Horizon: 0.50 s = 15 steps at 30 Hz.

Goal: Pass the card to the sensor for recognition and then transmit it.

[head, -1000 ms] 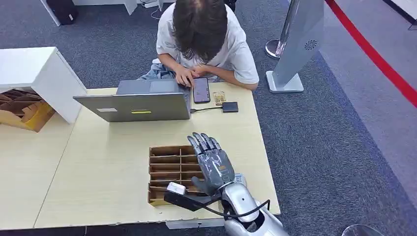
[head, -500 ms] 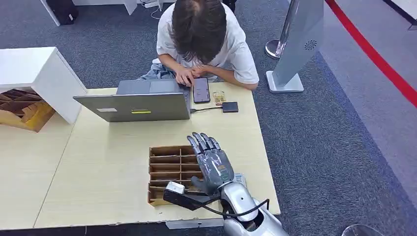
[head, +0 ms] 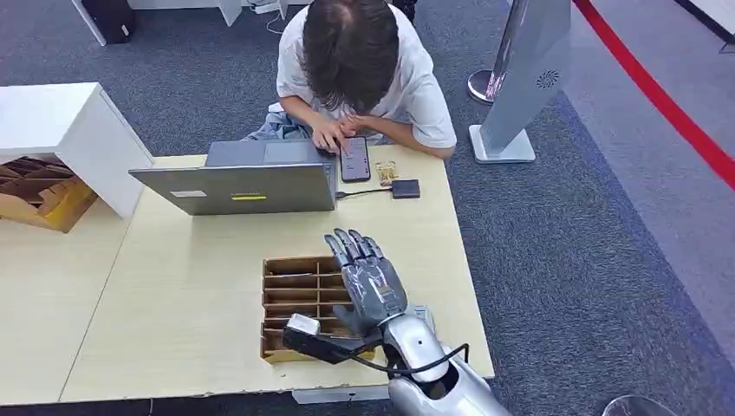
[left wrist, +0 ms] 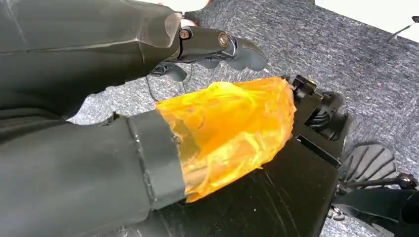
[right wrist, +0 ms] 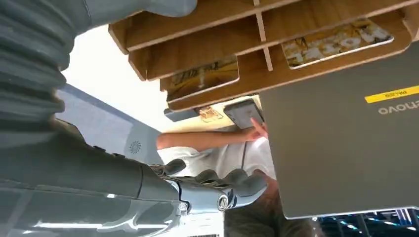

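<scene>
Hovering flat over the wooden slotted tray (head: 290,299), the right hand (head: 368,282) has its fingers stretched out and apart, holding nothing — it covers the tray's right side near the table's (head: 173,303) near edge. Cards lie in the tray's slots: a yellowish card (right wrist: 336,42) in one compartment and another (right wrist: 202,76) in the next. At the far side a person (head: 360,61) bends over a phone (head: 354,159), beside an open laptop (head: 238,178) and a small black box (head: 405,188) on a cable. The left hand (left wrist: 217,47) hangs above grey carpet, fingers open — it grips nothing.
</scene>
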Each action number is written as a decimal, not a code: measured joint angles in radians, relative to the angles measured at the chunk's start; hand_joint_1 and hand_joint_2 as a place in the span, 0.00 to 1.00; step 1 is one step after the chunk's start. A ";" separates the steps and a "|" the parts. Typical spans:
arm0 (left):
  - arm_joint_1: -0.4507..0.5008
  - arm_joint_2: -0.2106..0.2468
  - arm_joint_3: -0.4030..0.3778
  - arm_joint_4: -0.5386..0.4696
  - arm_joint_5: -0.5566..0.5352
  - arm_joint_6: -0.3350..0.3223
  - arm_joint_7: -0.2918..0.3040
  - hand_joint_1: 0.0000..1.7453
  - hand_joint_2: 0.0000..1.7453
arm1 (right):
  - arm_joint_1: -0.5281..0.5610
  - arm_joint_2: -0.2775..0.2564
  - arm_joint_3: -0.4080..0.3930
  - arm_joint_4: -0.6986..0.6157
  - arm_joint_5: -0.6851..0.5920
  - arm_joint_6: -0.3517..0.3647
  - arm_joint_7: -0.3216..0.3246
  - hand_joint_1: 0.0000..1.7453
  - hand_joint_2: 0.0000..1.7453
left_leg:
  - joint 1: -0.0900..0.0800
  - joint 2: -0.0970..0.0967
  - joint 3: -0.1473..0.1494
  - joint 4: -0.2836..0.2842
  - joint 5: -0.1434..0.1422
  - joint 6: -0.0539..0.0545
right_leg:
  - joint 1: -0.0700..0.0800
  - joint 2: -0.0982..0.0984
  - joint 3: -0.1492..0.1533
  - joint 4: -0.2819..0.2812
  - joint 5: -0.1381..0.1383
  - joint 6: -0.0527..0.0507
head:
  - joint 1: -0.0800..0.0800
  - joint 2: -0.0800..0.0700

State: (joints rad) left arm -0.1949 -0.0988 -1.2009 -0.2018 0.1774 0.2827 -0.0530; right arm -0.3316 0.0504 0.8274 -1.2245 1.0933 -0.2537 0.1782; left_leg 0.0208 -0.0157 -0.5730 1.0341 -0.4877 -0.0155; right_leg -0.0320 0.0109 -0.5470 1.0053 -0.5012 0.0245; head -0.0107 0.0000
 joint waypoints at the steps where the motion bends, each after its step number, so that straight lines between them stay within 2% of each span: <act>1: 0.000 0.000 0.000 0.000 -0.002 0.000 0.000 0.00 0.00 | -0.002 0.001 0.000 0.002 0.000 0.000 0.000 0.12 1.00 | 0.000 0.000 0.000 0.000 0.000 0.000 | 0.000 0.000 0.000 0.000 0.000 0.000 | 0.000 0.000; 5: 0.000 0.000 0.000 0.000 -0.004 0.000 0.001 0.00 0.00 | -0.005 0.006 0.000 0.005 -0.002 0.002 0.002 0.17 1.00 | 0.000 0.000 0.000 0.000 0.000 0.000 | 0.000 0.000 0.000 0.000 0.000 0.000 | 0.000 0.000; 6: 0.000 0.000 0.000 0.000 -0.004 0.000 0.002 0.00 0.00 | -0.006 0.006 0.000 0.006 -0.002 0.002 0.002 0.23 1.00 | 0.000 0.000 0.000 0.000 0.000 0.000 | 0.000 0.000 0.000 0.000 0.000 0.000 | 0.000 0.000; 10: 0.000 -0.001 0.000 0.000 -0.006 -0.002 0.003 0.00 0.00 | -0.009 0.006 0.000 0.014 -0.002 0.004 0.003 0.22 1.00 | 0.000 0.000 0.000 0.000 0.000 0.000 | 0.000 0.000 0.000 0.000 0.000 0.000 | 0.000 0.000; 11: 0.000 -0.001 0.000 0.000 -0.006 -0.002 0.003 0.00 0.00 | -0.010 0.006 0.000 0.016 -0.001 0.005 0.003 0.18 1.00 | 0.000 0.000 0.000 0.000 0.000 0.000 | 0.000 0.000 0.000 0.000 0.000 0.000 | 0.000 0.000; 12: 0.000 -0.001 0.000 0.000 -0.007 -0.002 0.003 0.00 0.00 | -0.011 0.007 0.000 0.018 -0.002 0.007 0.003 0.21 1.00 | 0.000 0.000 0.000 0.000 0.000 0.000 | 0.000 0.000 0.000 0.000 0.000 0.000 | 0.000 0.000; 15: 0.000 -0.001 0.001 0.000 -0.010 -0.002 0.004 0.00 0.00 | -0.013 0.007 0.000 0.024 -0.006 0.013 0.006 0.20 1.00 | 0.000 0.000 0.000 0.000 0.000 0.000 | 0.000 0.000 0.000 0.000 0.000 0.000 | 0.000 0.000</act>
State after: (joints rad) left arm -0.1953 -0.0999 -1.2001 -0.2018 0.1675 0.2804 -0.0488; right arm -0.3450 0.0572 0.8270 -1.2005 1.0868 -0.2411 0.1843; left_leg 0.0207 -0.0157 -0.5730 1.0341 -0.4877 -0.0155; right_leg -0.0320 0.0109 -0.5470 1.0053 -0.5012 0.0245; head -0.0111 0.0000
